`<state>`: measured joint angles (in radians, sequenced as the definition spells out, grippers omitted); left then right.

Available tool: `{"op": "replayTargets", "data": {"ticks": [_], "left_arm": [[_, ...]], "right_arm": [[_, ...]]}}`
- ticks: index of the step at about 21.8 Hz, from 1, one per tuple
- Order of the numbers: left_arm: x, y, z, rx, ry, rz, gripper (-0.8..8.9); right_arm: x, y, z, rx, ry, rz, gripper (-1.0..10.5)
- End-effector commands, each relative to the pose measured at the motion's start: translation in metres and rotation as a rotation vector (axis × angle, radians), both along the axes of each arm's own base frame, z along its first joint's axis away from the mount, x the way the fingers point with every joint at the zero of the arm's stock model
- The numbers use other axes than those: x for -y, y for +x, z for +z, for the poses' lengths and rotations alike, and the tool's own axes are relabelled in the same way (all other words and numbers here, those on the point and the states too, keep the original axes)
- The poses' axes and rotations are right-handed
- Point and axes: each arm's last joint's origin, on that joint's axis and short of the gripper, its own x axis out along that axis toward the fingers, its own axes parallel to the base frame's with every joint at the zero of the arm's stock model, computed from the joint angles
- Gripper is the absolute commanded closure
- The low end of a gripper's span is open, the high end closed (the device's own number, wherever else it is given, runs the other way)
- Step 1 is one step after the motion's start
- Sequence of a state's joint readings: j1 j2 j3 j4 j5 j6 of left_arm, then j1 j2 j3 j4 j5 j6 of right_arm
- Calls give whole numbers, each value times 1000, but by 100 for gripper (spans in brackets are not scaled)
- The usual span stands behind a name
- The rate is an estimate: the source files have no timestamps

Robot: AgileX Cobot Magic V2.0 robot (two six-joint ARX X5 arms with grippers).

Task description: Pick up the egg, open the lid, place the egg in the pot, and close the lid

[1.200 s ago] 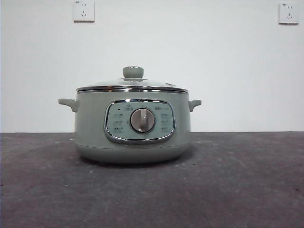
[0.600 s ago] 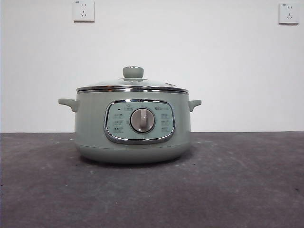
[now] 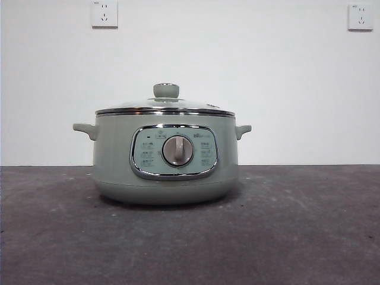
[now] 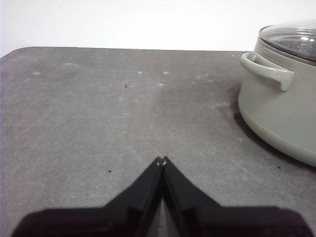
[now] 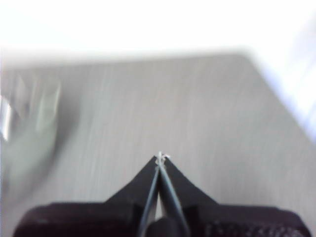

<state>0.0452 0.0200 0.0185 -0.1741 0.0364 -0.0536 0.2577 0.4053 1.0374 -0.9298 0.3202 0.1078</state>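
Observation:
The sage-green pot (image 3: 166,160) stands in the middle of the dark table, its silver dial facing the front camera. The glass lid (image 3: 165,107) with its green knob rests shut on the pot. No egg shows in any view. My left gripper (image 4: 161,160) is shut and empty, low over bare table, with the pot (image 4: 281,98) and its lid (image 4: 294,39) off to one side. My right gripper (image 5: 160,158) is also shut and empty; its view is blurred, with the pot (image 5: 27,133) a pale smear at the edge. Neither gripper appears in the front view.
The grey table (image 3: 297,225) runs back to a white wall with two sockets (image 3: 104,13). In the left wrist view, the table (image 4: 74,108) stretches wide beside the pot to its far edge.
The pot and lid have not moved in the front view. No arm has entered that view.

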Motion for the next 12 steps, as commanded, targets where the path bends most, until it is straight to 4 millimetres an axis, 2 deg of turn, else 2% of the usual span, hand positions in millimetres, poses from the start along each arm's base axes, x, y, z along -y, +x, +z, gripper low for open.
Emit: {"op": "replayTargets", "data": {"ticks": [1, 5, 12], "left_arm": [[0, 1, -3, -3, -5, 8, 817], [0, 1, -3, -3, -5, 8, 817], [0, 1, -3, -3, -5, 8, 817]], "right_arm": [[0, 4, -10, 172, 22, 11, 946], [-2, 24, -55, 315, 20, 48, 946], [-2, 52, -140, 270, 30, 73, 946]]}}
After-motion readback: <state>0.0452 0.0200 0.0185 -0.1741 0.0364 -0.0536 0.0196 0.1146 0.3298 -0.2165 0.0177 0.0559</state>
